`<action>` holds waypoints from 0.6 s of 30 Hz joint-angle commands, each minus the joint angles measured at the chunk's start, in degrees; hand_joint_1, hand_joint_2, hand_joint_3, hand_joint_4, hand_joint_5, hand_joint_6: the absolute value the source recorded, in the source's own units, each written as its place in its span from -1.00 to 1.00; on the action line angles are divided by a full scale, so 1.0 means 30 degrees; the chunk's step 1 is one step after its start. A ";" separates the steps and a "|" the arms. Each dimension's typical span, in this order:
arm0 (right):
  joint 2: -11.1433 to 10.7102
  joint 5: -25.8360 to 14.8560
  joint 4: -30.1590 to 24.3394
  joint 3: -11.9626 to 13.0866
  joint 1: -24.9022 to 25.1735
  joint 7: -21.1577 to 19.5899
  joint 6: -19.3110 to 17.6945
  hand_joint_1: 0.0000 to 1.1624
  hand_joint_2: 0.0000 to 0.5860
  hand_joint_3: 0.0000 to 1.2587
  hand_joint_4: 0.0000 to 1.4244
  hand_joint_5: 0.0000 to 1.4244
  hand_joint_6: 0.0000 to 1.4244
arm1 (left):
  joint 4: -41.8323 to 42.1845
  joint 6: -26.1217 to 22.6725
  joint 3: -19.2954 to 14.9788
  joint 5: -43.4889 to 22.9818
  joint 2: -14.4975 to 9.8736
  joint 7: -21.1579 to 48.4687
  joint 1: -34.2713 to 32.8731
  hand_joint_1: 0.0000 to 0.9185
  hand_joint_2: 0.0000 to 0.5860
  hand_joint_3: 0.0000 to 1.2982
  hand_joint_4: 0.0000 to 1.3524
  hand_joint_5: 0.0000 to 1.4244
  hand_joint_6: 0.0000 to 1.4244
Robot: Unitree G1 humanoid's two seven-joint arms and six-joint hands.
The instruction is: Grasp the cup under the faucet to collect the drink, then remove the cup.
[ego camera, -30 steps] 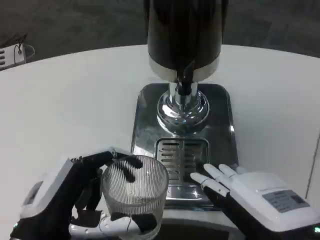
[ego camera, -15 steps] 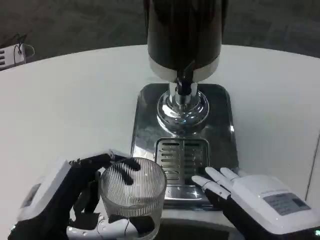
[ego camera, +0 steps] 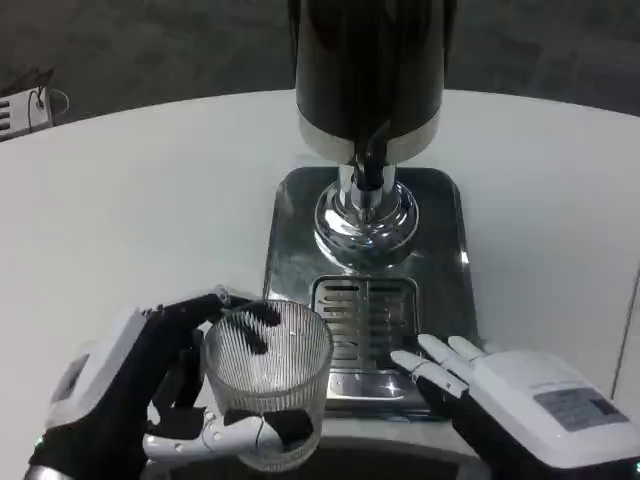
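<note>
My left hand (ego camera: 150,385) grips the cup (ego camera: 266,385), fingers wrapped round its ribbed glass wall, thumb across the near side. The cup is held at the tray's (ego camera: 365,335) near-left corner, off the grille and well short of the faucet (ego camera: 368,175). It is lifted clear of the table (ego camera: 130,210) and is empty. My right hand (ego camera: 520,400) hovers at the tray's near-right corner, fingers loosely spread, holding nothing; its wrist is cut off by the frame. The dispenser (ego camera: 368,70) is cropped at the top. Bare table spreads left and right.
</note>
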State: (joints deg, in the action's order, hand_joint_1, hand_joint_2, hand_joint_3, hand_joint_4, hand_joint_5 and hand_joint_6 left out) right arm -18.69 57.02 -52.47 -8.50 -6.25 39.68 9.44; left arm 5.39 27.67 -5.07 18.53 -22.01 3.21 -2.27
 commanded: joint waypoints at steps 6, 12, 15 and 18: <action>0.0319 -0.0113 -0.0735 0.0308 -0.0432 0.0150 -0.0037 -0.07 0.49 -0.83 -1.00 -1.00 -1.00 | -0.2380 -0.0026 0.0671 0.1394 0.0741 -0.1615 -0.2583 0.33 -1.00 0.51 0.64 0.84 1.00; 0.0403 -0.0186 -0.1088 0.0396 -0.0856 0.0087 -0.0159 -0.07 0.49 -0.83 -1.00 -1.00 -1.00 | -0.4670 0.0005 0.1194 0.2374 0.0952 -0.2724 -0.4598 0.33 -1.00 0.51 0.64 0.84 1.00; 0.0382 -0.0312 -0.1210 0.0531 -0.0968 0.0066 -0.0196 -0.08 0.49 -0.83 -1.00 -1.00 -1.00 | -0.5663 0.0107 0.1513 0.2886 0.0954 -0.3437 -0.5420 0.33 -1.00 0.51 0.64 0.84 1.00; 0.0367 -0.0432 -0.1317 0.0663 -0.1062 0.0047 -0.0238 -0.08 0.49 -0.83 -1.00 -1.00 -1.00 | -0.6733 0.0100 0.1827 0.3411 0.0910 -0.4134 -0.6316 0.33 -1.00 0.51 0.64 0.84 1.00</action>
State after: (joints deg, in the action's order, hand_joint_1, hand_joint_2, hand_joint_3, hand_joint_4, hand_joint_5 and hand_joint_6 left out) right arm -17.80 56.65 -55.01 -7.07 -8.74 39.79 9.39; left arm -12.59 27.37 -0.26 27.81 -19.25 -6.35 -18.88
